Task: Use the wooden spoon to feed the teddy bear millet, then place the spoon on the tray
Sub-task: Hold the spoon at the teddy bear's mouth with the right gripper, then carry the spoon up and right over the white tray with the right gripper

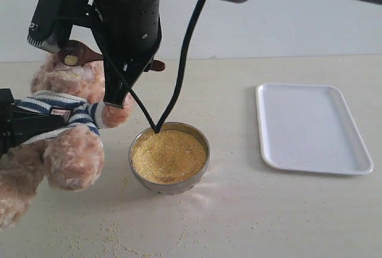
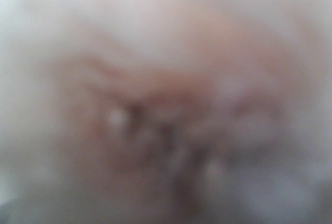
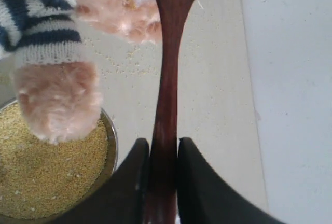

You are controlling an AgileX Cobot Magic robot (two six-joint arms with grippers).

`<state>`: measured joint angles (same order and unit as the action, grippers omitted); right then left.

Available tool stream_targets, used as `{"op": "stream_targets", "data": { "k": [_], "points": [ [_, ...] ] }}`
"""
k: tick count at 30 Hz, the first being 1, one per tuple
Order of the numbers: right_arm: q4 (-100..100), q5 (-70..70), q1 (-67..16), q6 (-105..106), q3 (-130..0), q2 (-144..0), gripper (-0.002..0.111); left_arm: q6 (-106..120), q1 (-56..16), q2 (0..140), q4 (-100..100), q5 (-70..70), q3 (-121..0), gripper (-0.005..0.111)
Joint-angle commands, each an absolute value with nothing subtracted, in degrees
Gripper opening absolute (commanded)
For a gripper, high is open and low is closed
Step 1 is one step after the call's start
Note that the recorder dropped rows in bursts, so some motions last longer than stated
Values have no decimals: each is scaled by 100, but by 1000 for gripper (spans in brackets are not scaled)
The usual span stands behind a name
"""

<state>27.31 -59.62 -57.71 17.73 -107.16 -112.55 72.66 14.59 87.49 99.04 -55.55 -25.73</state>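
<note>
Pinching the thin handle of the wooden spoon (image 3: 166,79) between the narrow-set jaws of the right gripper (image 3: 163,145), reaching across the middle and presenting the spoon's bowl, carrying a small heap of grain, right at the face of the teddy bear (image 1: 71,94). Clamping the bear's striped middle with the left gripper (image 1: 42,123), judging by the exterior view; getting nothing but blurred fur from the left wrist camera. Leaving most of the millet (image 1: 169,155) mounded in the metal bowl (image 1: 200,171), noting one paw (image 3: 57,105) just above its rim and specks lying scattered over the table (image 1: 239,222). Likely risking more spillage: tipping or jolting the spoon on withdrawal and shedding grain into the fur and onto the table. Risking also a pivot of the handle in so slim a pinch, gripping near its far end. Possibly snagging the dangling cable (image 1: 186,49) or the paw on the bowl and nudging it over. Facing a long crossing to the tray (image 1: 313,128), lying well apart on the right, and chancing a drop short of its rim.
</note>
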Motion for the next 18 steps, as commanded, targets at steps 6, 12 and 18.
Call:
{"op": "stream_targets", "data": {
  "k": [6, 12, 18],
  "points": [
    [3854, -5816, -6162, 2083, -10741, -11267, 0, 7287, 1474, 8734, 9995, -5717, -2598, 5],
    [4439, -5818, -6421, 1972, -10688, -11267, 0, 7287, 1474, 8734, 9995, -5731, -2598, 5],
    [4723, -6132, -6452, 1940, -10382, -11267, 0, 7287, 1474, 8734, 9995, -5731, -2598, 5]
  ]
}}
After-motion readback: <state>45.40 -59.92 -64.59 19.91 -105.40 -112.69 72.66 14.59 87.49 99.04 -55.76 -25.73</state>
